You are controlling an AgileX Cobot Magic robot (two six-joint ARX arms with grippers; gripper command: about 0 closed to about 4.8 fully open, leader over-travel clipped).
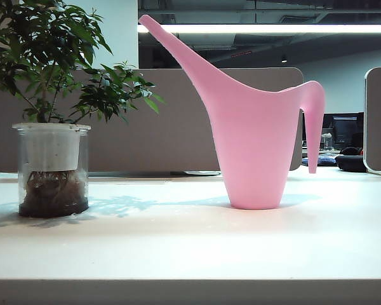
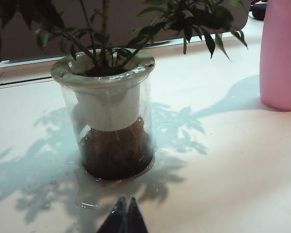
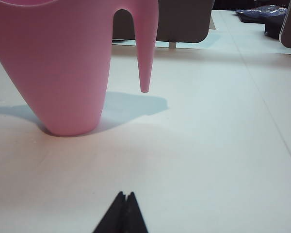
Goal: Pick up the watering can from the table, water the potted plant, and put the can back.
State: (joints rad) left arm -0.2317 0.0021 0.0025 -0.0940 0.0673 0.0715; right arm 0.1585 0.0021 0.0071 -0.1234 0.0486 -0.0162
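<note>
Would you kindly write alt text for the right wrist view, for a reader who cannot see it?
A pink watering can stands upright on the white table, its curved handle pointing down without touching the surface. The right gripper, its dark fingertips shut and empty, sits low over the table, short of the can. Grey partitions stand beyond the table's far edge.

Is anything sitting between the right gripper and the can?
Nothing visible. The right gripper, shut, faces the can across bare table; the plant stands off on the can's spout side.
</note>
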